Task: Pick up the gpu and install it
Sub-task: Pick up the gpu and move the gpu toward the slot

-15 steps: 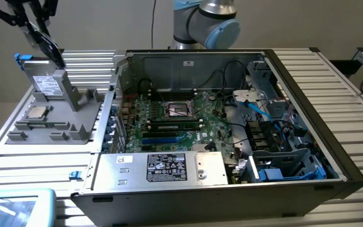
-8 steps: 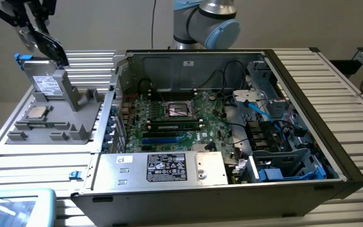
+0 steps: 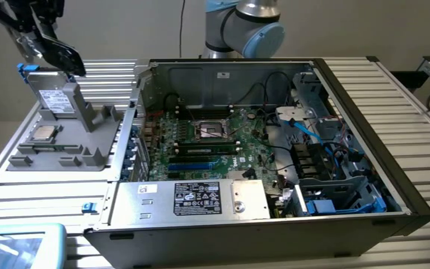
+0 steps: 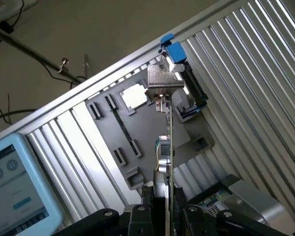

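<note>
Gripper (image 4: 168,212) clamped the gpu (image 4: 166,152) edge-on over the grey holder (image 4: 113,132), beside the drive box (image 3: 55,100); computer case (image 3: 200,78) stood apart.

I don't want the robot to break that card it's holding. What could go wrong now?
1. The fingers hold the thin gpu by one end, so it might slip or tilt and drop onto the grey holder.
2. It hangs close above the upright drive box; its silver bracket might catch there.
3. Loose cables lie inside the open case, so they might snag it.
</note>
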